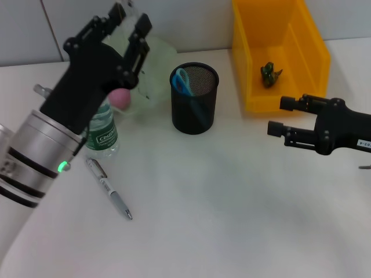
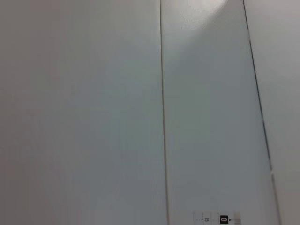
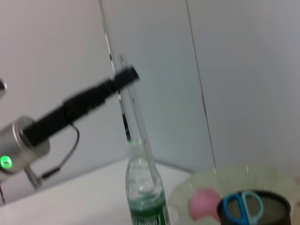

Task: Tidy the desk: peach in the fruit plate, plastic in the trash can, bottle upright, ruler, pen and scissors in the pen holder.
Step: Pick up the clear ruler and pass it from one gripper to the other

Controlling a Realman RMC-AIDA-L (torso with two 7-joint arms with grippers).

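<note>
Left arm (image 1: 40, 150): silver cylindrical wrist segment with black rings and a lit green indicator lamp, thin black cable looped beside it, ending in a matte black angular gripper (image 1: 126, 20) with linkage-style fingers and visible pivot joints. Right gripper (image 1: 282, 116): matte black body with two parallel fingers tipped by square-edged black blocks, small white label with dark print on its side.

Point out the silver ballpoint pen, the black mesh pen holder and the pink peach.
silver ballpoint pen (image 1: 108, 188), head view, mid barrel.
black mesh pen holder (image 1: 194, 110), head view, front wall.
pink peach (image 1: 121, 98), head view, visible side.
</note>
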